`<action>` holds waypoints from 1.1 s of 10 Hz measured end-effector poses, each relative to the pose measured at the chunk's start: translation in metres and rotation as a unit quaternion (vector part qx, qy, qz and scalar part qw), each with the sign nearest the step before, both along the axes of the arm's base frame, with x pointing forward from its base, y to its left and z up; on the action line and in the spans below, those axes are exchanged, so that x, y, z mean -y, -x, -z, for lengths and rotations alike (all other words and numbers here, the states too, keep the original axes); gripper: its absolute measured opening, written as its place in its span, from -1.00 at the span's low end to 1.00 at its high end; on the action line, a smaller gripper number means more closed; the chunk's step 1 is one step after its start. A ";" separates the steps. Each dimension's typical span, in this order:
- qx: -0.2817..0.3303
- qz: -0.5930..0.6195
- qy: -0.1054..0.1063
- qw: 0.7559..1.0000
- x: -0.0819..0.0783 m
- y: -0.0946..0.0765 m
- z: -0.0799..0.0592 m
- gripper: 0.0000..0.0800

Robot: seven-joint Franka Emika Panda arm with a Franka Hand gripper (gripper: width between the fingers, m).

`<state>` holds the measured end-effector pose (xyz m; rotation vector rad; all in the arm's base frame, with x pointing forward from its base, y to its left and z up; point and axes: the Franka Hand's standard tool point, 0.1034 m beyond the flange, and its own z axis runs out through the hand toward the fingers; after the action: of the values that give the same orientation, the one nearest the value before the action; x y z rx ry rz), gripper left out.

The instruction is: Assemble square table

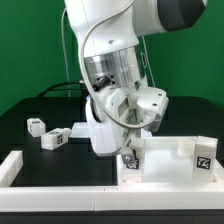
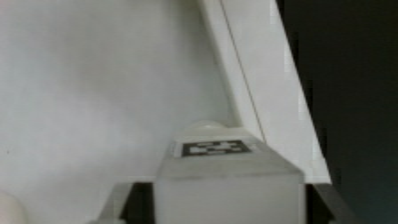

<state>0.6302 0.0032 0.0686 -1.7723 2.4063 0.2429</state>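
Slab (image 1: 168, 172) is recorded at the exterior view's right. 1 leg (image 2: 217, 165) is clamped between the gripper (image 2: 217, 205) fingers, tag outward, its tip just beside the slab's rim. Loose legs (image 1: 53, 138) are noted well apart from the slab, toward the exterior view's left.

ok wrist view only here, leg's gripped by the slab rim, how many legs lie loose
Observer: Two loose legs, on the table at the exterior view's left of the gripper.
Operator: any leg on the slab
Observer: One upright leg, it seems, at the slab's end on the exterior view's right.
Operator: which end am i at
Observer: The gripper, shut on the held leg, is at the opposite end, the exterior view's left.
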 end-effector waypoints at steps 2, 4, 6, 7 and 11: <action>-0.002 0.000 0.000 1.000 0.000 0.001 0.002 0.18; -0.003 0.000 0.000 1.000 0.000 0.001 0.002 0.49; 0.003 -0.030 -0.002 1.000 0.000 0.007 -0.003 0.60; 0.007 -0.045 -0.005 0.999 0.003 0.015 -0.013 0.62; 0.012 -0.060 -0.009 0.998 0.010 0.018 -0.026 0.62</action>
<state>0.6121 -0.0069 0.0949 -1.9025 2.2779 0.2528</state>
